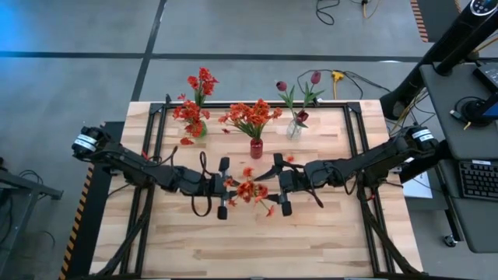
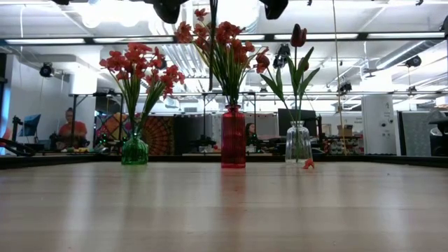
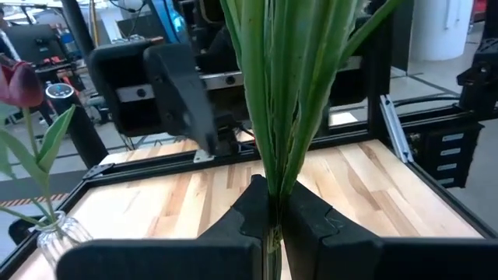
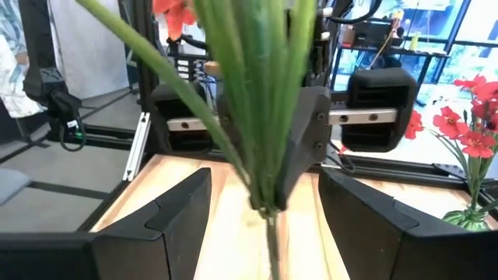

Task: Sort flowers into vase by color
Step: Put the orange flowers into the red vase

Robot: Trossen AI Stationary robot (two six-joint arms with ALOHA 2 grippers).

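Right now the left end effector (image 3: 274, 222) is clenched on a bundle of orange-red flowers (image 1: 250, 189), its fingers pinching the green stalks just below the leaves. It holds them upright above the tabletop (image 1: 311, 241), nearer the camera side than the red vase (image 1: 256, 148). The right end effector (image 4: 268, 222) faces it from the other side of the bundle with its fingers released and standing wide on either side of the stalks, gripping nothing.

Behind the bundle, the red vase already carries a full spray of orange-red blooms. To its left stands a green vase (image 1: 198, 128) with red flowers, to its right a clear vase (image 1: 294, 129) with dark maroon blooms. A few loose petals lie on the wood near the red vase.

Judging by color, the held bundle belongs in the red vase. To do this well, the right end effector would likely close on the stalks lower down to steady them. The stalk ends should then be gathered tight, lined up over the narrow neck, and lowered straight. Crowded blooms there could snag or tip the vase.
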